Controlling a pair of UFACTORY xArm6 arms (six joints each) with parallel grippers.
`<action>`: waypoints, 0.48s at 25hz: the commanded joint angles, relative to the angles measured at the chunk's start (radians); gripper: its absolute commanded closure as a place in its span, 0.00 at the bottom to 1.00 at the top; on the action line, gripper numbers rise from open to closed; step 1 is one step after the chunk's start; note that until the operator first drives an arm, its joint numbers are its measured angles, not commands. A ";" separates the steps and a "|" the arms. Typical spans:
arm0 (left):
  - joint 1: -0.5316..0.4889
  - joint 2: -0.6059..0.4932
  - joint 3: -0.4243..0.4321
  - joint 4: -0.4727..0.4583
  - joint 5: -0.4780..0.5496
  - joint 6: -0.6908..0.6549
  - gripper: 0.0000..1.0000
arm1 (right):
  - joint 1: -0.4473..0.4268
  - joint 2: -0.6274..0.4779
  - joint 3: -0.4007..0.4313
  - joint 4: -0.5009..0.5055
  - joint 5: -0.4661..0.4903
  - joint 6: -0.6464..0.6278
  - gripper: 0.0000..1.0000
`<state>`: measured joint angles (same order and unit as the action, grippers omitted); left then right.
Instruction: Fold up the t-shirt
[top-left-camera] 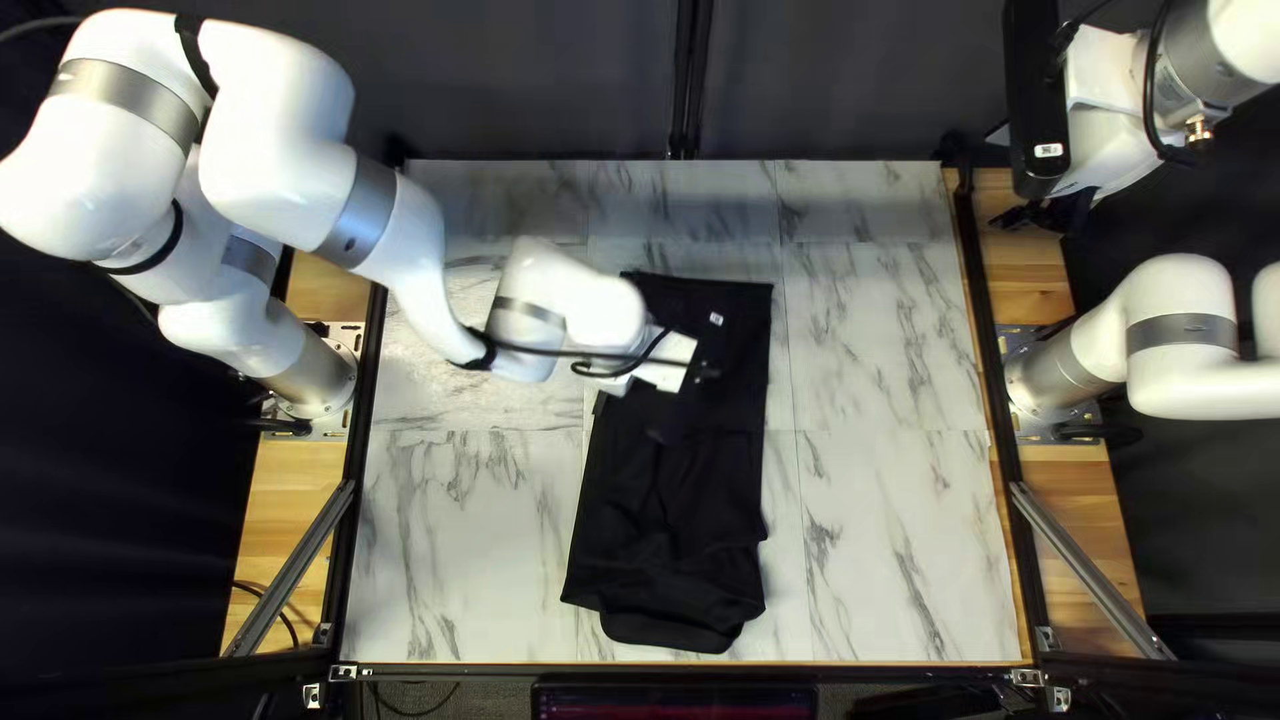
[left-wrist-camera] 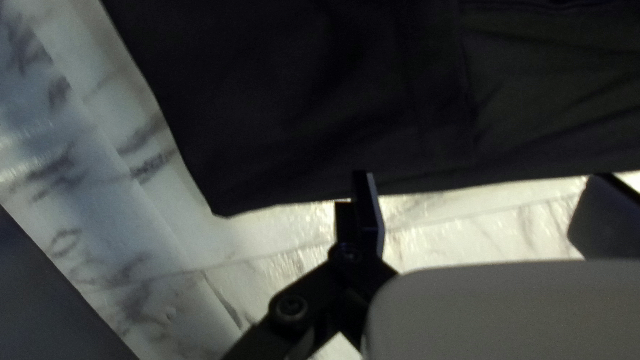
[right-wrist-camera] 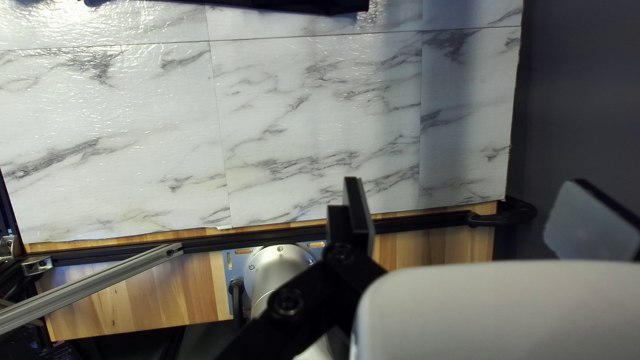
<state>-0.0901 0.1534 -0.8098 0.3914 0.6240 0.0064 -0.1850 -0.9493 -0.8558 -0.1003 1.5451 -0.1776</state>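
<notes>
The black t-shirt lies as a long narrow strip at the middle of the table, its lower part rumpled. Over its far half is my left gripper, partly blurred. In the left wrist view my left gripper is open with nothing held, one fingertip overlapping the edge of the shirt. High beside the table's far right corner hangs my right gripper; its wrist view shows the right gripper open with nothing between its fingers.
The marble-patterned table shows on both sides of the cloth. Dark rails and diagonal metal braces run along its sides. My left arm stretches over the table's far left part.
</notes>
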 commanded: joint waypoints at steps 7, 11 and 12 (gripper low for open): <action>0.040 0.037 0.034 0.064 -0.086 -0.026 0.03 | 0.000 0.000 0.000 0.000 0.000 0.000 0.00; 0.047 0.043 0.039 0.068 -0.102 -0.025 0.13 | 0.000 0.000 0.000 0.000 0.000 0.000 0.00; 0.052 0.046 0.043 0.069 -0.111 -0.025 0.12 | 0.000 0.000 0.000 0.000 0.000 0.000 0.00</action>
<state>-0.0436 0.1949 -0.7712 0.4588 0.5248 -0.0192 -0.1850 -0.9493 -0.8558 -0.1003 1.5451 -0.1776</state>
